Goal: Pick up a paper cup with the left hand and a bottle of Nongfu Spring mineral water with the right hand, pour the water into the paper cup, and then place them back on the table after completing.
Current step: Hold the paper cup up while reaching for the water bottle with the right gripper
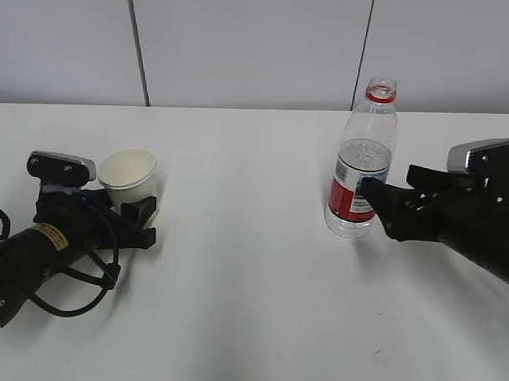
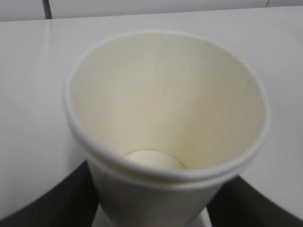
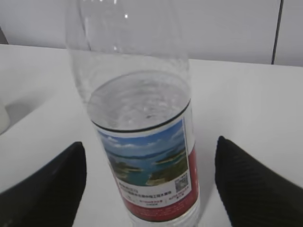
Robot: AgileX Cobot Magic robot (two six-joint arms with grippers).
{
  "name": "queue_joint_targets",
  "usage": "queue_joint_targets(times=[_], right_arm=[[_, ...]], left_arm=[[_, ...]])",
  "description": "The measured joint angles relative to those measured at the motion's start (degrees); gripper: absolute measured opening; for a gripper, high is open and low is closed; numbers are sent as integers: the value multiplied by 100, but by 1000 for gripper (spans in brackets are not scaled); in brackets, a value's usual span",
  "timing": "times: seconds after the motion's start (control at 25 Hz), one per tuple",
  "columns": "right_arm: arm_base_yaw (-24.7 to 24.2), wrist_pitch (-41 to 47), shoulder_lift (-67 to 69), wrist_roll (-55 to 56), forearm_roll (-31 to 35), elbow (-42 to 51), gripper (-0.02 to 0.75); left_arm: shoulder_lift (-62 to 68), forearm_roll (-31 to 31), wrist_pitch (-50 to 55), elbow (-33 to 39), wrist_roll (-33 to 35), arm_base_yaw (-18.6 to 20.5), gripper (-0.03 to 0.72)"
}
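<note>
Left: paper cup [image 1: 129, 177], upright, apparently empty, clasped between the left hand's [image 1: 139, 222] fingers. Right: uncapped bottle [image 1: 363, 171], water [image 3: 137, 101] to the label's top, standing just ahead of the right hand's [image 1: 386, 205] wide-open, non-touching jaws. Tabletop [image 1: 250, 307] bare towards its near edge.

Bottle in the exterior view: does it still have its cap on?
No, the bottle stands with an open mouth, only the red ring left around its neck.
</note>
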Motion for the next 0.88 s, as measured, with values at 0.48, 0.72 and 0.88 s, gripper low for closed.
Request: queue_joint_targets(times=[0.48, 0.72, 0.88], right_arm=[[148, -70, 815, 81, -115, -609, 631], [357, -78, 1105, 81, 6, -960, 631], [370, -129, 1309, 81, 30, -1193, 632]], left_arm=[[0, 0, 0, 0, 0, 0, 419], [0, 0, 0, 0, 0, 0, 419], [0, 0, 0, 0, 0, 0, 419]])
